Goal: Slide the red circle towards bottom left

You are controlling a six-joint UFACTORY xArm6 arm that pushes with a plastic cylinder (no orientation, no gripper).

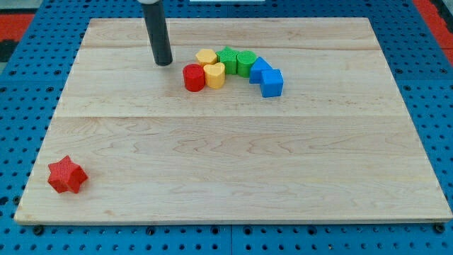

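Red circle point(193, 77) sits near the board's top centre, touching a yellow heart point(214, 74) on its right, in a cluster with a yellow hexagon point(206, 57), two green blocks point(227, 59) point(245, 63) and two blue blocks point(260, 69) point(272, 83). My tip point(163, 62) stands just left of the red circle, apart from it; the rod has no jaws to report. Red star point(66, 175) lies well apart at the wooden board's point(233, 170) bottom left.

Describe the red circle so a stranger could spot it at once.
On the wooden board, look at the cluster of blocks near the view's top centre. The red circle sits at the cluster's left end, touching the yellow heart, just right of my tip. It is the only red piece there; the red star lies far off at the bottom left.
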